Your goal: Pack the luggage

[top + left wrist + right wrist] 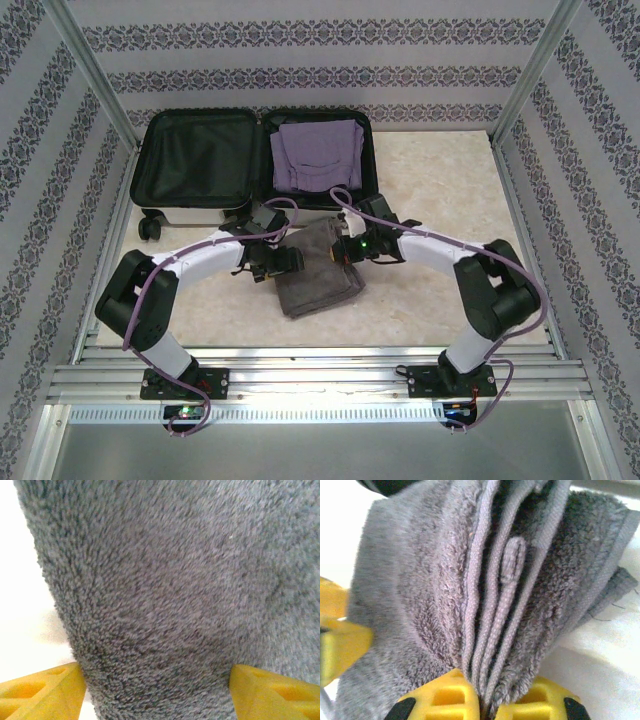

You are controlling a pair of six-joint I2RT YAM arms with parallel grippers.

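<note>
Right wrist: right end effector clamps towel | left end effector apart

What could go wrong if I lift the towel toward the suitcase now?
1. The right gripper pinches just an edge of the folded grey towel; layers may slip and unfold.
2. The left gripper stands open around it, so a lift now would likely be one-sided.
3. The luggage rim lies just beyond; a drooping towel could catch it.
</note>
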